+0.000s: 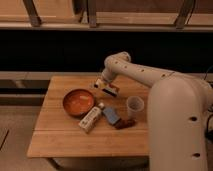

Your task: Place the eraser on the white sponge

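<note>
My gripper (106, 88) hangs at the end of the white arm over the far middle of the wooden table (60, 140). It is shut on the eraser (111, 90), a small block with a pale top and a dark base, held well above the tabletop. The eraser sits behind and to the right of the orange bowl (78, 102). The white sponge (91, 120), a long cream block, lies flat in front of the bowl's right side, well nearer the camera than the gripper.
A blue flat item (111, 115) lies right of the sponge, with a small brown object (125, 123) beside it. A clear cup (135, 106) stands right of these. The robot's white body (180, 130) fills the right side.
</note>
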You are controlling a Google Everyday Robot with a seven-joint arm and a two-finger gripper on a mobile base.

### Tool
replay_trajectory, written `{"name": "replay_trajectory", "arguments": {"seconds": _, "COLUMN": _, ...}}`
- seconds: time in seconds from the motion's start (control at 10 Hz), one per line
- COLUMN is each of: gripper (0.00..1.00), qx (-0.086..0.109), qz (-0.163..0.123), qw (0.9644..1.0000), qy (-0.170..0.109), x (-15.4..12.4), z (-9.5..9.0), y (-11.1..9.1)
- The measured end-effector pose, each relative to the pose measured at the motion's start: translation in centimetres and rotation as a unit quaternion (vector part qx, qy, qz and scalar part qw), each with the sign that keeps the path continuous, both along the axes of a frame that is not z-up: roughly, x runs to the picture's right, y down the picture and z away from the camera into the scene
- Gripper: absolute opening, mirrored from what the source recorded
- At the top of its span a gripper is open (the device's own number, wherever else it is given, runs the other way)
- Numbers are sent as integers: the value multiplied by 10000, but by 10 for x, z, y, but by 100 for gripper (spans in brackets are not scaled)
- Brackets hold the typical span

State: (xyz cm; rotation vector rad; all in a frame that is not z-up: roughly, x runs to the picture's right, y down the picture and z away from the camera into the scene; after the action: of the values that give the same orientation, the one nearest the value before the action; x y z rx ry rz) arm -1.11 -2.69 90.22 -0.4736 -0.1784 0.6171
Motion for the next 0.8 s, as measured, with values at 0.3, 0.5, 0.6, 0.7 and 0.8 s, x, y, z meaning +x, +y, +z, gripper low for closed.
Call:
{"name": "replay_trajectory", "arguments": {"seconds": 0.3, "gripper": 0, "qx": 0, "qz": 5, "qw": 10000, "qy": 9, "x": 1, "z": 0, "y": 0}}
{"name": "replay_trajectory", "arguments": {"seconds": 0.5, "gripper": 0, "qx": 6, "qz": -20, "qw": 10000, "qy": 6, "x": 0, "z": 0, "y": 1}}
{"name": "replay_trajectory", "arguments": {"seconds": 0.6, "gripper": 0, "qx": -7, "qz": -92, "qw": 9999, "qy": -63, "x": -5, "z": -3, "y": 7}}
{"name": "replay_trajectory", "arguments": {"seconds": 0.7, "gripper": 0, "qx": -39, "qz": -216, "qw": 9995, "qy": -208, "x": -17, "z": -11, "y": 21}}
{"name": "replay_trajectory", "arguments": {"seconds": 0.8, "gripper": 0, "qx": -67, "qz": -264, "qw": 9992, "qy": -285, "x": -23, "z": -16, "y": 31}}
